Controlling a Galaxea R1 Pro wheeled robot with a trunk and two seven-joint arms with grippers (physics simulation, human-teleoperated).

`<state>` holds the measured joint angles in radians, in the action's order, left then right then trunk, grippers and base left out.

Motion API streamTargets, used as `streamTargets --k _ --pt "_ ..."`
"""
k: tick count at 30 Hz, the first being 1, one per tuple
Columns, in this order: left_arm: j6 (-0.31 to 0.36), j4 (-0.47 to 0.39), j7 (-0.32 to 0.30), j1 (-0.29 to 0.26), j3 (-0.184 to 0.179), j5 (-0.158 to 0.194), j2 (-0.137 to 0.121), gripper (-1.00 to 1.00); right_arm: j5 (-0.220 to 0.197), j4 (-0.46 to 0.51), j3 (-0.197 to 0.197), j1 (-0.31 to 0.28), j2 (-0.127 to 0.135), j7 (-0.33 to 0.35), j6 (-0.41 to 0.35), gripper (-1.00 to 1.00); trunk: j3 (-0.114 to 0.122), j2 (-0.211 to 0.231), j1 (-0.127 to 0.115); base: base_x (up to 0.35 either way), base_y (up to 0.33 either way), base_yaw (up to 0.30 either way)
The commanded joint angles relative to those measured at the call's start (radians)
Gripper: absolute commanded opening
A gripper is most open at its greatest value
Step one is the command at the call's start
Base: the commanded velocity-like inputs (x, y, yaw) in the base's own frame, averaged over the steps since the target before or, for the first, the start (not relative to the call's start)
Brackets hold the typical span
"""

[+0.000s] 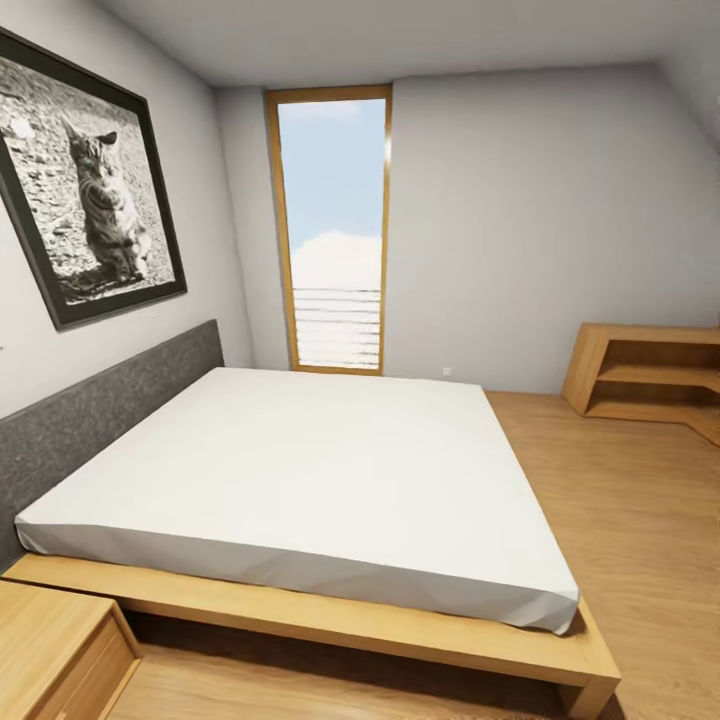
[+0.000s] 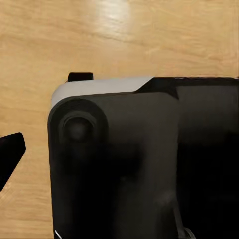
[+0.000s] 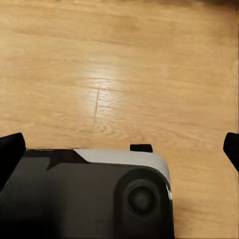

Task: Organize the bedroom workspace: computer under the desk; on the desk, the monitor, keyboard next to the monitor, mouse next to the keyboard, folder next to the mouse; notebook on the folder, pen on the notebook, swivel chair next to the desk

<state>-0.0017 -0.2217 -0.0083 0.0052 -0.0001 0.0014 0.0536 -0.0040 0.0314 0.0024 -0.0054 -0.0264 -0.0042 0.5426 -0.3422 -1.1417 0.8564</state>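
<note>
I face a bedroom with a large bed [image 1: 320, 470] on a low wooden frame. In the right wrist view my right gripper [image 3: 119, 149] hangs open over the wood floor [image 3: 124, 64]. Its dark fingertips [image 3: 10, 154] sit at opposite edges of the picture, with nothing between them. In the left wrist view my left gripper [image 2: 119, 154] also points at the floor. One dark fingertip [image 2: 10, 157] shows at the picture's edge, spread wide, and the other is lost against my dark base [image 2: 149, 164].
A wooden shelf unit [image 1: 650, 375] stands against the wall at the far right, across open wood floor [image 1: 640, 540]. A wooden nightstand [image 1: 55, 655] is at the near left. A tall window [image 1: 335, 230] is in the back wall, and a framed cat picture [image 1: 90, 190] hangs on the left.
</note>
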Motion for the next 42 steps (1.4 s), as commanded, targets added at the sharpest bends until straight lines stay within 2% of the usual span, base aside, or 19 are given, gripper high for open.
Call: streamTargets --k 1,3,5,6,9,12,14,15,16,17,20,23,25,28,29,37,42 --pt "0.000 -0.024 -0.001 0.001 0.000 0.000 0.001 1.00 -0.001 -0.001 0.000 0.000 0.000 0.000 0.042 1.00 0.002 0.007 -0.004 0.000 0.000 -0.064" --pt "0.000 -0.078 -0.001 0.001 -0.001 0.000 0.002 1.00 -0.001 0.001 -0.001 -0.001 0.000 0.000 0.135 1.00 0.008 0.021 -0.012 0.000 0.000 -0.087" --pt "0.000 -0.109 -0.001 0.001 -0.001 0.000 0.002 1.00 -0.001 0.009 -0.001 -0.001 0.000 0.000 0.179 1.00 0.014 0.035 -0.019 0.000 0.000 -0.137" --pt "-0.001 -0.144 -0.001 0.002 -0.001 0.000 0.001 1.00 -0.001 0.042 -0.001 -0.001 0.000 0.000 0.221 1.00 0.017 0.042 -0.023 0.000 0.000 -0.165" --pt "-0.004 -0.168 0.000 0.002 -0.001 0.000 0.000 1.00 -0.001 0.101 -0.001 -0.001 0.003 0.000 0.238 1.00 0.027 0.063 -0.035 0.000 0.000 -0.097" --pt "-0.015 -0.220 0.002 0.000 0.003 0.010 -0.003 1.00 -0.003 0.202 -0.004 -0.001 0.009 -0.001 0.253 1.00 0.036 0.084 -0.046 0.000 0.000 0.033" --pt "-0.019 -0.278 0.005 0.000 0.016 0.053 -0.004 1.00 -0.004 0.266 -0.006 -0.002 0.016 -0.003 0.258 1.00 0.042 0.098 -0.054 0.000 0.000 0.032" --pt "-0.020 -0.323 0.006 0.000 0.028 0.106 -0.005 1.00 -0.006 0.294 -0.007 -0.002 0.016 -0.003 0.260 1.00 0.046 0.105 -0.058 0.000 0.000 -0.026" --pt "-0.020 -0.336 0.006 0.000 0.031 0.124 -0.005 1.00 -0.006 0.301 -0.007 -0.002 0.015 -0.003 0.261 1.00 0.049 0.112 -0.061 0.000 0.000 -0.066" --pt "-0.021 -0.362 0.005 -0.001 0.037 0.169 -0.005 1.00 -0.006 0.319 -0.006 -0.003 0.010 -0.002 0.263 1.00 0.052 0.119 -0.065 0.000 0.000 -0.156" --pt "-0.022 -0.358 0.004 -0.001 0.041 0.204 -0.005 1.00 -0.004 0.342 -0.006 -0.013 0.005 -0.001 0.263 1.00 0.057 0.126 -0.069 0.000 0.000 -0.193" --pt "-0.040 -0.316 0.004 -0.001 0.041 0.211 -0.006 1.00 -0.005 0.342 -0.008 -0.037 0.012 -0.002 0.258 1.00 0.059 0.126 -0.069 0.000 0.000 -0.219" --pt "-0.065 -0.299 0.004 -0.001 0.042 0.214 -0.010 1.00 -0.006 0.336 -0.010 -0.051 0.020 -0.004 0.257 1.00 0.060 0.126 -0.069 0.000 0.000 -0.223" --pt "-0.151 -0.268 0.001 -0.001 0.039 0.217 -0.032 1.00 -0.007 0.298 -0.013 -0.072 0.034 -0.007 0.257 1.00 0.062 0.126 -0.069 0.000 0.000 -0.240" --pt "-0.160 -0.266 0.000 -0.001 0.039 0.217 -0.034 1.00 -0.007 0.291 -0.013 -0.073 0.035 -0.007 0.257 1.00 0.063 0.126 -0.069 0.000 0.000 -0.250" --pt "-0.196 -0.256 0.001 -0.001 0.039 0.219 -0.046 1.00 -0.008 0.255 -0.011 -0.078 0.032 -0.007 0.257 1.00 0.066 0.126 -0.069 0.000 0.000 -0.262" --pt "-0.201 -0.249 0.002 -0.001 0.040 0.219 -0.048 1.00 -0.023 0.260 -0.011 -0.082 0.018 -0.009 0.257 1.00 0.067 0.126 -0.069 0.000 0.000 -0.273"
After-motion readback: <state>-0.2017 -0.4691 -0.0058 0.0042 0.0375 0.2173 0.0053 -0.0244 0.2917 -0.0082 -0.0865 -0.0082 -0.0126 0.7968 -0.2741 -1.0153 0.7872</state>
